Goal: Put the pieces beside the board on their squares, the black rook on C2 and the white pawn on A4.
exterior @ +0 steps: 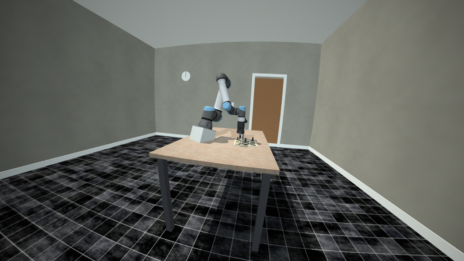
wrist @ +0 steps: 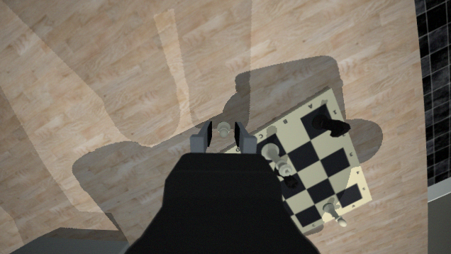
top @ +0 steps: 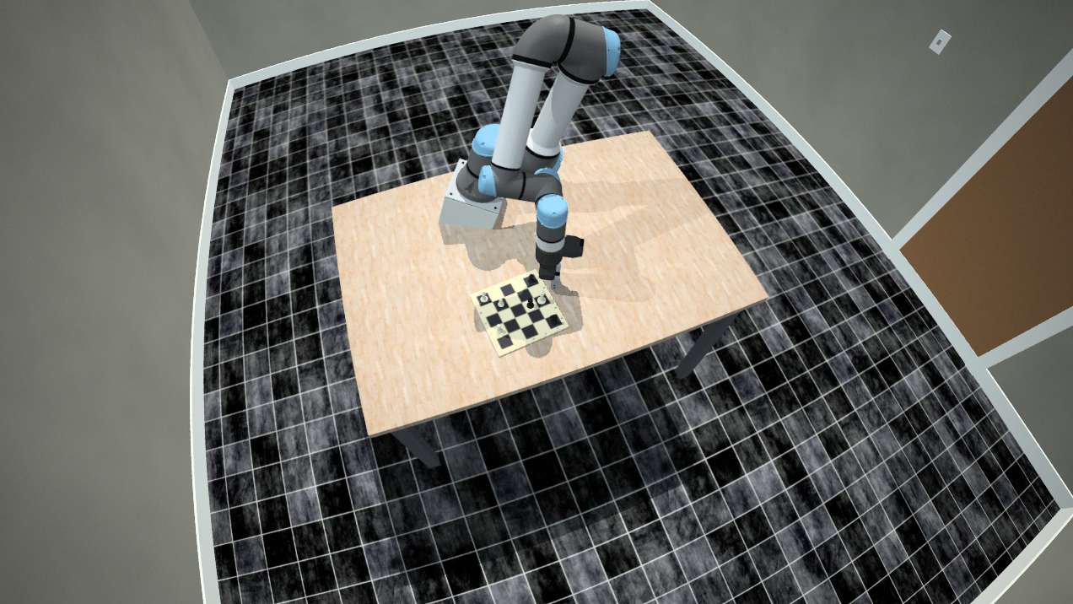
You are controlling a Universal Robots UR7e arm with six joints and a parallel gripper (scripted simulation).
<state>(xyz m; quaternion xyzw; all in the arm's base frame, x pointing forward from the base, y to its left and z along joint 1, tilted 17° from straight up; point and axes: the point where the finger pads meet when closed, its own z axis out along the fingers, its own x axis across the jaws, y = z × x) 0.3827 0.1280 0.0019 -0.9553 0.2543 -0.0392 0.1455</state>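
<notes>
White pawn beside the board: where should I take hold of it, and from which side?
Come straight down from above and close on the narrow stem under the round head. The white pawn stands upright on the table, just off the board edge, already between the open end effector fingers with clearance either side.
</notes>
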